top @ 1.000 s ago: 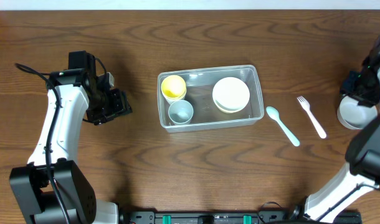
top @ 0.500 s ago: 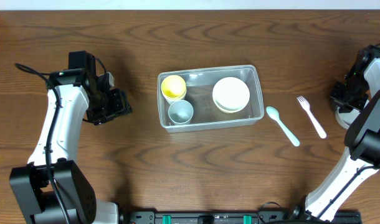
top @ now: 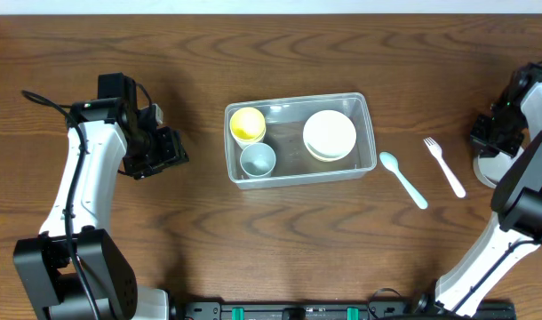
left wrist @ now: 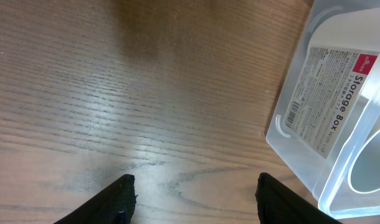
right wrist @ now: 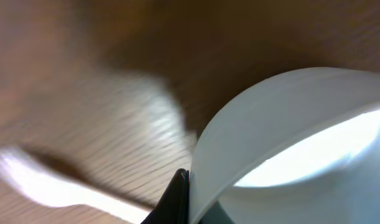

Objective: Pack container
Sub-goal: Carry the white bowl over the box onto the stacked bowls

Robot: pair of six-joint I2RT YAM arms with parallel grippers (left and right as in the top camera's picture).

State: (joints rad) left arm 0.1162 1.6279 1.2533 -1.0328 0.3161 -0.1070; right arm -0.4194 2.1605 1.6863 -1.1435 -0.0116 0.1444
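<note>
My left arm (top: 75, 178) is made of smooth white tubes joined by black knuckles. A thin black cable (top: 42, 100) loops off its upper end, and it has a chunky black base (top: 71, 271). My left claw (top: 169, 149) is black all over, and its two fingers (left wrist: 123, 198) are matt with blunt tips. My right arm (top: 475, 267) looks the same, with white shells, black joints and a black right claw (top: 493, 138).

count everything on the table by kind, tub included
cups: 2 (yellow cup, pale blue cup)
bowls: 2 (cream bowl, possibly a stack; white bowl)
spoon: 1
fork: 1
container: 1
total: 7
</note>
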